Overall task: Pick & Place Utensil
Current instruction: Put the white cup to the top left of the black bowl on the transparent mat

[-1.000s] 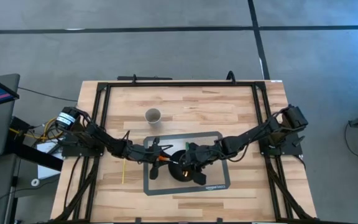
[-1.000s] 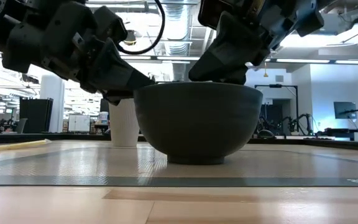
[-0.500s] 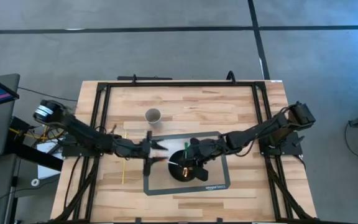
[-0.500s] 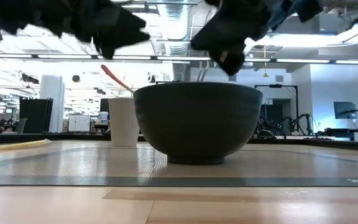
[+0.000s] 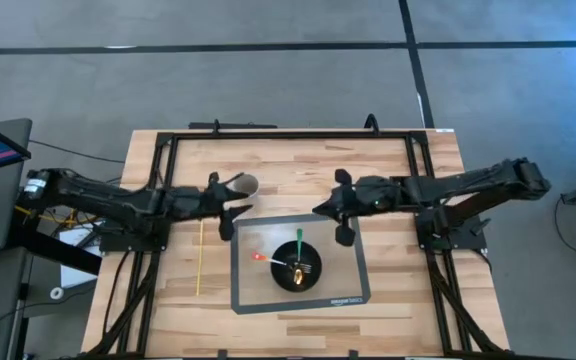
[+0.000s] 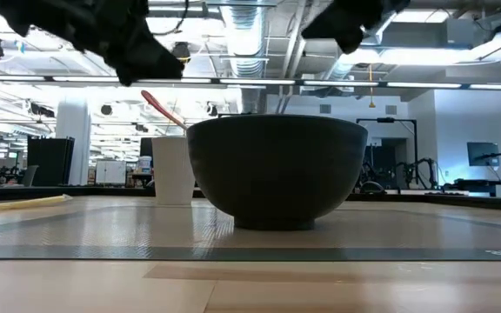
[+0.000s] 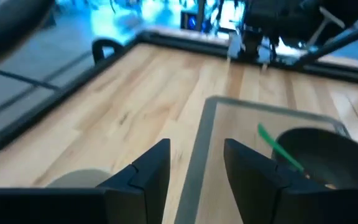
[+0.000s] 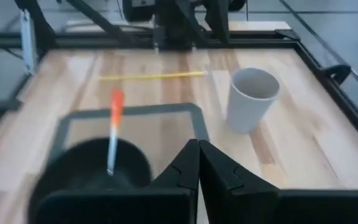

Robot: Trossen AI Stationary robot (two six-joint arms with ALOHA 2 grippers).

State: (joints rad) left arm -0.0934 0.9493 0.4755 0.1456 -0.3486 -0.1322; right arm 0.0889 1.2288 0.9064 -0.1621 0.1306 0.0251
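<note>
A dark bowl (image 5: 298, 272) sits on a grey mat (image 5: 343, 296); it fills the middle of the low view (image 6: 277, 169). Leaning inside it are an orange-handled utensil (image 5: 258, 256) and a green one (image 5: 300, 240). The orange handle rises over the bowl's left rim (image 6: 162, 107). My left gripper (image 5: 230, 210) is open, raised off the table beside a white paper cup (image 5: 246, 184). My right gripper (image 5: 320, 210) is shut and hangs high beyond the mat's far right corner. Neither touches anything.
A yellow stick (image 5: 200, 258) lies flat on the wood left of the mat. The paper cup (image 8: 251, 99) stands upright behind the mat's far left corner. A black frame (image 5: 288, 133) runs round the table's edges. Bare wood lies along the far and near sides.
Both grippers have pulled back from the bowl and risen, the left toward the far left by the cup, the right toward the far right. The orange-handled and green utensils remain behind, leaning in the bowl.
</note>
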